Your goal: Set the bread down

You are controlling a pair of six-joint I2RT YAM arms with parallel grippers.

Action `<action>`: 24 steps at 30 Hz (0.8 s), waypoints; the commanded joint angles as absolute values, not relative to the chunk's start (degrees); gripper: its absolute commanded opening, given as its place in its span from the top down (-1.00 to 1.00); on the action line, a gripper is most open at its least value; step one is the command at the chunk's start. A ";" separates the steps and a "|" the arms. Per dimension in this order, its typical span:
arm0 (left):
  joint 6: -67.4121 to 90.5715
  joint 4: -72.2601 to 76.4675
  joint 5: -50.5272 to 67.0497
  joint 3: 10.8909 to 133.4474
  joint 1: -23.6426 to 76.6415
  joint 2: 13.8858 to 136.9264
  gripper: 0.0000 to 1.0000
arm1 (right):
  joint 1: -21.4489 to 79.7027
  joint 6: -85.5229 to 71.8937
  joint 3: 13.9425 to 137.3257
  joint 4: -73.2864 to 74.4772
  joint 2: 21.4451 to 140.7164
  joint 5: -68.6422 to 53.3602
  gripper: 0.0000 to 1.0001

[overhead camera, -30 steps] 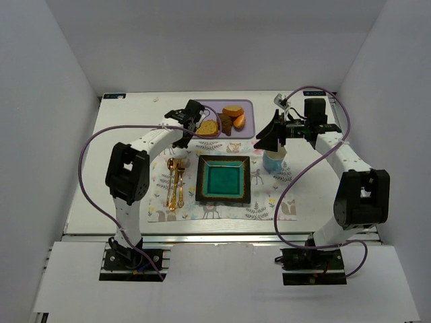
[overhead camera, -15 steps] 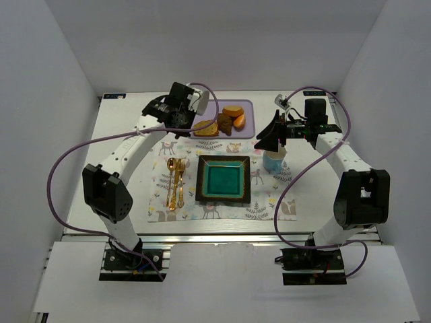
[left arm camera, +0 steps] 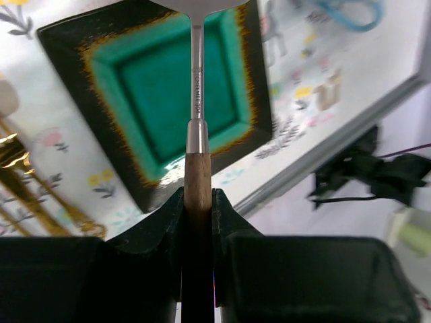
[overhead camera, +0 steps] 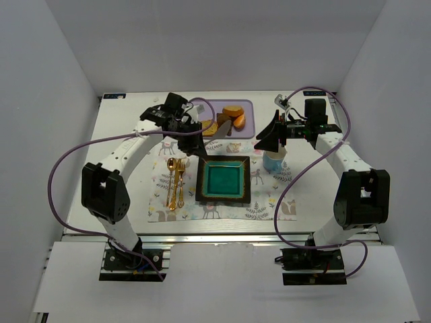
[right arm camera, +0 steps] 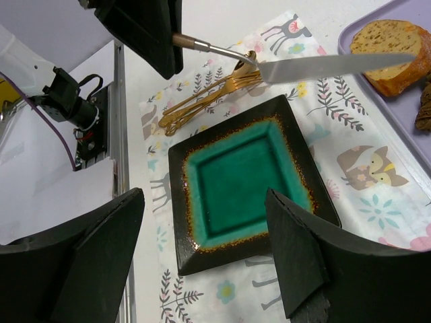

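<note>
The bread (right arm camera: 394, 40), a golden-tan slice, lies on the purple tray (overhead camera: 247, 108), also seen from above (overhead camera: 209, 127). My left gripper (overhead camera: 191, 139) is shut on the wooden handle of a metal spatula (left arm camera: 196, 74), its jaws (left arm camera: 197, 196) clamped tight. The spatula blade (right arm camera: 323, 66) reaches from between the plate and the tray to over the tray by the dark brown chunk. The teal plate (overhead camera: 223, 179) sits empty on the placemat, in both wrist views (left arm camera: 168, 87) (right arm camera: 246, 178). My right gripper (right arm camera: 205, 202) is open and empty, hovering right of the plate (overhead camera: 273, 136).
Gold cutlery (overhead camera: 175, 182) lies left of the plate on the patterned placemat (overhead camera: 222, 210). Orange glossy pieces (overhead camera: 235, 114) and a dark brown chunk (overhead camera: 224, 123) share the tray. A light-blue cup (overhead camera: 275, 161) stands under my right gripper. White walls close in the table.
My left arm swung from the tray's left side toward the plate's far-left corner, keeping the spatula, whose blade now points at the dark brown chunk. The right arm has not moved.
</note>
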State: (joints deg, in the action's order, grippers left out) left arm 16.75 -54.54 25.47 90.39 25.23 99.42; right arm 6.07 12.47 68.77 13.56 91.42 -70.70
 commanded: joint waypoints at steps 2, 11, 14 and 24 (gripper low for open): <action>21.62 -49.92 36.03 88.25 23.73 95.36 1.00 | 5.89 12.57 69.52 13.45 89.56 -72.42 -0.55; 23.99 -48.16 40.51 87.89 23.56 100.19 1.00 | 5.98 13.45 68.38 14.06 88.95 -72.16 -0.56; 24.26 -48.78 40.69 88.50 23.38 101.69 1.00 | 5.89 13.36 68.38 13.89 89.03 -72.07 -0.57; 25.58 -48.78 39.82 91.40 21.89 105.99 1.00 | 5.98 13.54 68.55 13.89 89.47 -71.98 -0.58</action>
State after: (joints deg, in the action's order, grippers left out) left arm 25.52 -50.65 38.17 87.66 22.59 106.59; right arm 6.07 12.62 68.45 13.61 91.42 -70.74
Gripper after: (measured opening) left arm 0.271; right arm 0.789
